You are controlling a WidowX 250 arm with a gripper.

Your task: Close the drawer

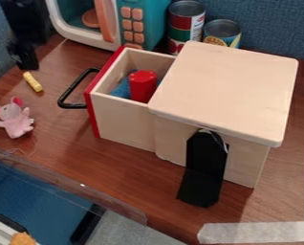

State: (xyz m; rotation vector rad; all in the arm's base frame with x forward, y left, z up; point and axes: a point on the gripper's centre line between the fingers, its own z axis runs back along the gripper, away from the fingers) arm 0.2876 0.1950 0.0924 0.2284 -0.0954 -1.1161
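Drawer (121, 117) open, red cyl. (142, 86) inside; gripper (24, 58) nr desk's (132, 165) far L corner (can't tell if spread or closed).

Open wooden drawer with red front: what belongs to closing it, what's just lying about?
Job:
- open wooden drawer
- its black loop handle
- pale wooden cabinet
- black gripper

Lying about:
- pink plush mouse
- small yellow stick
- teal-and-white toy microwave
- tin cans
- red object inside drawer
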